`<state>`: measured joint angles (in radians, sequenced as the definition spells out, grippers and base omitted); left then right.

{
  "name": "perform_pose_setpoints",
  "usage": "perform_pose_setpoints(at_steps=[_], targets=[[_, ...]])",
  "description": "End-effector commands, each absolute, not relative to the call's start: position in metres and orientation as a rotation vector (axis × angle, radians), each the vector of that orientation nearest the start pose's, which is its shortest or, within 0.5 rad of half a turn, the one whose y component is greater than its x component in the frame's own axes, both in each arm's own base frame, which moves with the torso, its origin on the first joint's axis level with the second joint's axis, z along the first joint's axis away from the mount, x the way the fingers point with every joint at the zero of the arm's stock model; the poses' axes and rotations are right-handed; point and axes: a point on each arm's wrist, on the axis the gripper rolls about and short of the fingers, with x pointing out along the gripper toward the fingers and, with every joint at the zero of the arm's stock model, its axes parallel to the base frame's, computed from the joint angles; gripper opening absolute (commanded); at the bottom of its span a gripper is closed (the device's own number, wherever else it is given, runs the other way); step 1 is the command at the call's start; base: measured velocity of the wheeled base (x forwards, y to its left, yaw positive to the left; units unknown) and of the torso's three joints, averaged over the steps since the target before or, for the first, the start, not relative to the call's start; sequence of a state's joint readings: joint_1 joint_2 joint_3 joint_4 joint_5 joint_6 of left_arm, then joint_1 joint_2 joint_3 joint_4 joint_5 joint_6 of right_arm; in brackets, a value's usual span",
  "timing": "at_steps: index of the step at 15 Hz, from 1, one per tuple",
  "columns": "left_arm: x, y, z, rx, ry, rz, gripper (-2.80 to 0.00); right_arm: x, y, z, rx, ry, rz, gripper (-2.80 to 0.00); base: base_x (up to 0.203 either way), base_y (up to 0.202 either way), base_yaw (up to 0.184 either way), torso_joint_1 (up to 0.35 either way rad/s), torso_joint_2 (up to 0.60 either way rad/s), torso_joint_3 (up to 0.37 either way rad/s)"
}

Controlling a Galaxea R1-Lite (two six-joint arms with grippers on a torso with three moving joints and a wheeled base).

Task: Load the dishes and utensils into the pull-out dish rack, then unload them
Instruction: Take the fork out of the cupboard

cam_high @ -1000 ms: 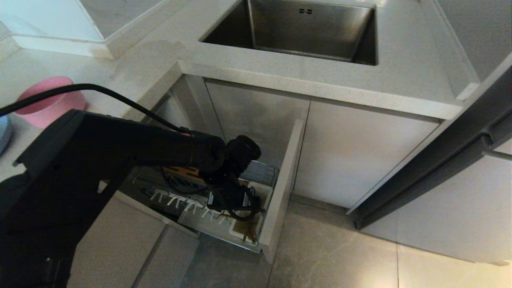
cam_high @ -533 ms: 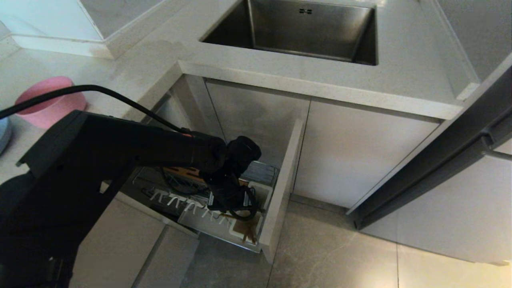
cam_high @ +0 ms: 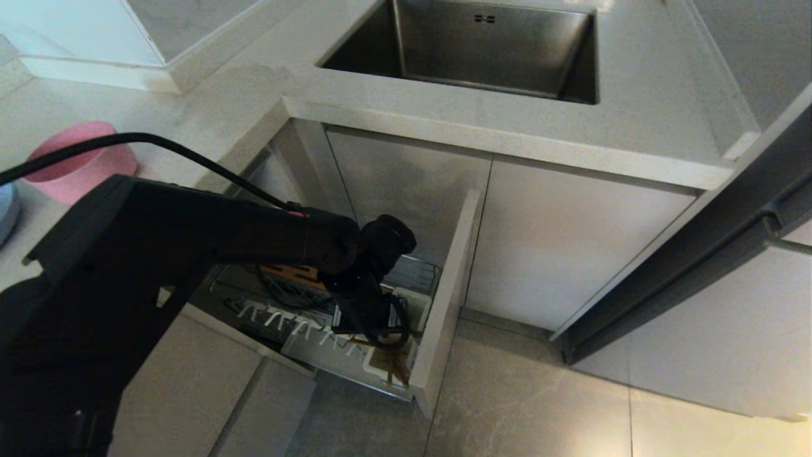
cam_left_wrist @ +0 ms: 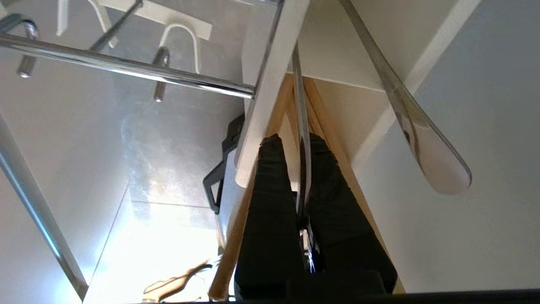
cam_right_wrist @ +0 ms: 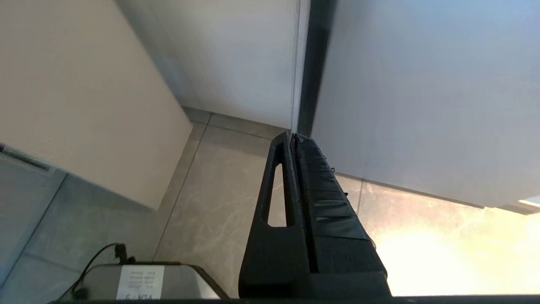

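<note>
Chopsticks (cam_left_wrist: pixel 327 126): thin light-wood pair, standing in white utensil cup (cam_left_wrist: pixel 270 76) at rack (cam_high: pixel 355 317) front corner, flanking left gripper (cam_left_wrist: pixel 297 145). Jaws now clamped on slim metal strip (cam_left_wrist: pixel 303 139) between chopsticks; second ago jaws stood wide. Spoon (cam_left_wrist: pixel 415 126): flat, polished silver, leaning just beside jaws, untouched. Left wrist view alone shows grip, chrome wire (cam_left_wrist: pixel 126 67). Head view alone shows pink bowl (cam_high: pixel 82 158) on counter (cam_high: pixel 222 108), steel sink (cam_high: pixel 476 51). Right gripper (cam_right_wrist: pixel 293 137) parked over floor tiles (cam_right_wrist: pixel 219 185), jaws together.
</note>
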<state>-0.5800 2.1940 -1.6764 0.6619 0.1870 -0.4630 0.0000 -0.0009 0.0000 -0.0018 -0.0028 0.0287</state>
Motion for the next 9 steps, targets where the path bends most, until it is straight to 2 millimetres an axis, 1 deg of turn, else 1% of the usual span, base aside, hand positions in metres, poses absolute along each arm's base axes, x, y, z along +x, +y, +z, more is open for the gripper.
perform_pose_setpoints(at_steps=[1, 4, 7, 9], targets=[[0.339, -0.217, 0.128, 0.034, 1.143, -0.075, -2.80, -0.023, 0.000, 0.076, 0.029, -0.003, -0.003, -2.80, 0.000, 0.000, 0.000, 0.000, 0.00, 0.000], [0.338, -0.217, 0.130, 0.032, 1.139, -0.080, -2.80, -0.023, 0.000, 0.076, 0.029, -0.003, -0.003, -2.80, 0.000, 0.000, 0.000, 0.000, 0.00, 0.000], [0.332, -0.215, 0.147, 0.016, 1.106, -0.093, -2.80, -0.023, 0.000, 0.076, 0.029, -0.003, -0.003, -2.80, 0.000, 0.000, 0.000, 0.000, 0.00, 0.000], [0.325, -0.213, 0.165, 0.000, 1.065, -0.110, -2.80, -0.023, 0.000, 0.076, 0.029, -0.003, -0.003, -2.80, 0.000, 0.000, 0.000, 0.000, 0.00, 0.000]])
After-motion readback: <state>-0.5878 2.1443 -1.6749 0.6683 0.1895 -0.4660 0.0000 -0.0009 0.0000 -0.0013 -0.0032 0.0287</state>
